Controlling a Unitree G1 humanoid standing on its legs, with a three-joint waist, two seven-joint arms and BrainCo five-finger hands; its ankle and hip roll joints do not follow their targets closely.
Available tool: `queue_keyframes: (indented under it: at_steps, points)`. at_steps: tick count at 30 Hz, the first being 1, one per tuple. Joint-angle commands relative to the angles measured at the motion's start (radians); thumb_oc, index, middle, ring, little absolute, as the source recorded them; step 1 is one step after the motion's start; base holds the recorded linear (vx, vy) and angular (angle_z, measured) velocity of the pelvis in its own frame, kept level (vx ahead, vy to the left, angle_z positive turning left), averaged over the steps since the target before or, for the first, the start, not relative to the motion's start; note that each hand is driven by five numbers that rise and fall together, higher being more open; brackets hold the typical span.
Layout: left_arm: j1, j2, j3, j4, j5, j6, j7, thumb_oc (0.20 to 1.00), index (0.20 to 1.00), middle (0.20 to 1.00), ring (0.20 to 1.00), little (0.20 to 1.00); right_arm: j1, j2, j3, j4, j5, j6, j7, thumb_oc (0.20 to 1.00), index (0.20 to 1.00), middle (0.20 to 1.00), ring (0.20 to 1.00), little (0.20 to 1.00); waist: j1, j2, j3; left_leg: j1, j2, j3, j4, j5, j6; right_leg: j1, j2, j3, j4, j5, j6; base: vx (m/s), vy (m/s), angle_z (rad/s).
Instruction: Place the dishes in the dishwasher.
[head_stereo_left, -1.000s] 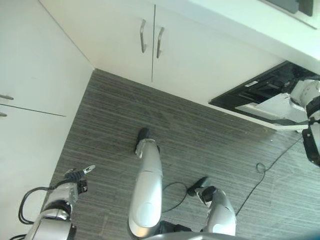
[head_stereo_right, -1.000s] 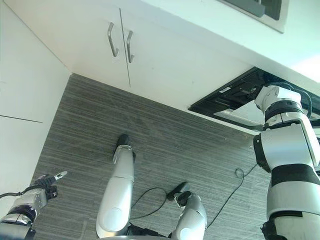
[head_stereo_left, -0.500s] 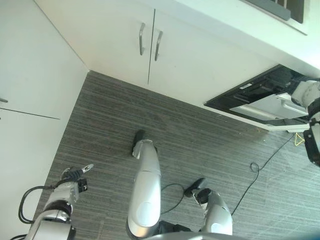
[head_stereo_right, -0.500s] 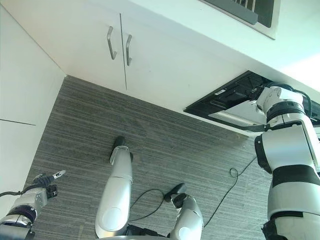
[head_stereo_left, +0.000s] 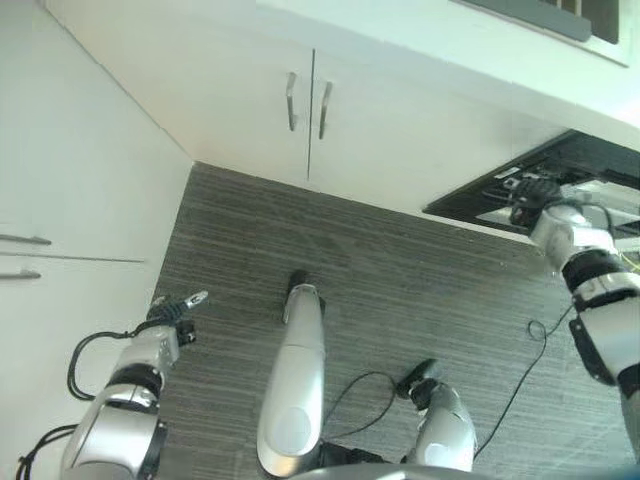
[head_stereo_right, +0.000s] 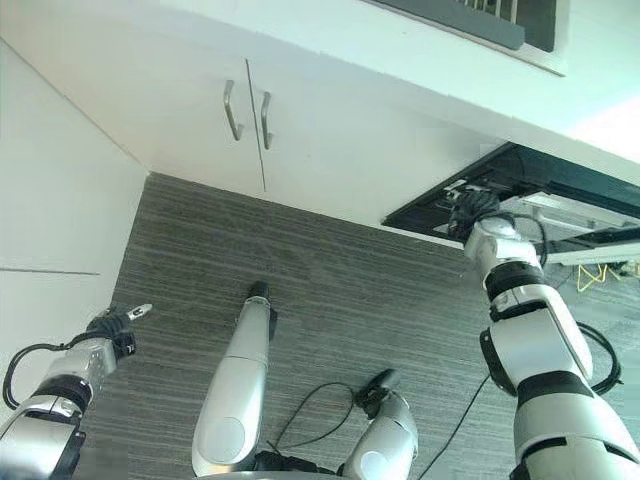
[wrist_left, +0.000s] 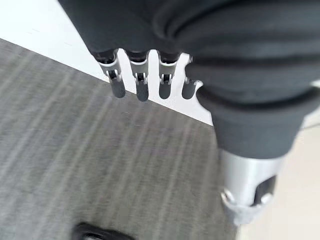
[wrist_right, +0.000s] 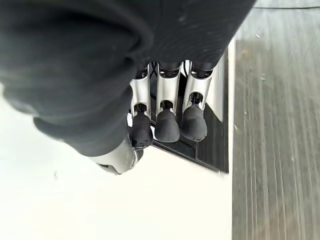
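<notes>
The dishwasher (head_stereo_left: 585, 160) is a dark opening low in the white cabinet front at the right, with a pale rack or panel showing inside it. No dish shows in it or in either hand. My right hand (head_stereo_left: 528, 190) is at the near left corner of that opening, and its fingers (wrist_right: 167, 120) are curled closed at the dark edge (wrist_right: 212, 150). Low at the left, my left hand (head_stereo_left: 172, 312) hangs over the floor beside the white side cabinet, its fingers (wrist_left: 137, 82) straight and empty.
White cupboard doors with two metal handles (head_stereo_left: 305, 100) stand at the back. A white cabinet (head_stereo_left: 60, 200) with drawer handles runs along the left. The grey striped floor (head_stereo_left: 400, 280) spreads between them. A worktop with a dark grid (head_stereo_right: 470, 15) lies above the dishwasher.
The camera has shifted. My right arm has swung in from the far right, bringing its hand to the dishwasher's near left corner. My left hand has risen a little.
</notes>
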Motion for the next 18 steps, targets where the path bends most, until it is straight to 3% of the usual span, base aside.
queue_keyframes:
  at_steps: [1, 6, 10, 12, 14, 16, 18]
  points:
    - [0.054, 0.006, -0.021, 0.035, -0.048, -0.01, -0.006, 1.0, 1.0, 1.0, 1.0, 1.0, -0.004, -0.122, -0.059, -0.048, -0.016, -0.051, 0.038, 0.2, 0.2, 0.2, 0.2, 0.2, 0.033, -0.001, -0.037, 0.1, 0.109, 0.043, -0.155, 0.097, -0.065, -0.074, -0.005, 0.096, 0.083, -0.12, 0.12, 0.02, 0.254, 0.0]
    - [0.07, -0.001, 0.004, -0.001, -0.055, -0.012, -0.039, 1.0, 1.0, 1.0, 1.0, 1.0, 0.256, -0.112, -0.139, -0.141, -0.007, -0.037, 0.109, 0.2, 0.2, 0.2, 0.2, 0.2, -0.017, -0.027, -0.071, 0.191, 0.061, 0.077, -0.246, 0.101, -0.057, 0.024, 0.025, 0.132, -0.053, -0.023, 0.144, 0.03, 0.263, 0.07]
    - [0.096, -0.015, 0.022, -0.015, -0.048, -0.03, -0.055, 1.0, 1.0, 1.0, 1.0, 1.0, 0.409, -0.043, -0.202, -0.139, -0.013, -0.082, 0.155, 0.2, 0.2, 0.2, 0.2, 0.2, -0.037, -0.029, -0.097, 0.263, 0.039, 0.095, -0.316, 0.108, -0.043, 0.046, 0.027, 0.151, -0.025, 0.025, 0.152, 0.03, 0.238, -0.05]
    - [0.1, -0.024, 0.02, -0.033, -0.034, -0.035, -0.059, 1.0, 1.0, 1.0, 1.0, 1.0, 0.491, 0.008, -0.214, -0.135, -0.014, -0.093, 0.162, 0.2, 0.2, 0.2, 0.2, 0.2, -0.06, -0.027, -0.119, 0.314, 0.027, 0.096, -0.373, 0.119, -0.035, 0.078, 0.065, 0.196, -0.047, 0.019, 0.147, -0.01, 0.169, -0.08]
    - [0.095, -0.022, 0.01, -0.032, -0.047, -0.043, -0.065, 1.0, 1.0, 1.0, 1.0, 1.0, 0.547, 0.055, -0.217, -0.1, -0.058, -0.113, 0.191, 0.2, 0.2, 0.2, 0.2, 0.2, -0.092, -0.027, -0.137, 0.356, 0.005, 0.09, -0.434, 0.154, -0.027, 0.102, 0.137, 0.215, -0.134, -0.008, 0.124, -0.01, 0.079, -0.06]
    - [0.102, -0.032, 0.012, -0.041, -0.075, -0.031, -0.067, 1.0, 1.0, 1.0, 1.0, 1.0, 0.641, 0.105, -0.23, -0.074, -0.049, -0.142, 0.235, 0.2, 0.2, 0.2, 0.2, 0.2, -0.144, -0.015, -0.16, 0.434, -0.028, 0.088, -0.515, 0.162, -0.025, 0.118, 0.209, 0.265, -0.263, -0.029, 0.124, 0.14, 0.039, -0.2]
    - [0.116, -0.059, 0.024, -0.036, -0.065, -0.037, -0.096, 1.0, 1.0, 1.0, 1.0, 1.0, 0.712, 0.14, -0.257, -0.038, -0.076, -0.164, 0.288, 0.2, 0.2, 0.2, 0.2, 0.2, -0.187, 0.008, -0.191, 0.513, -0.053, 0.109, -0.599, 0.168, -0.018, 0.116, 0.242, 0.298, -0.344, -0.005, 0.133, 0.14, 0.034, 0.1]
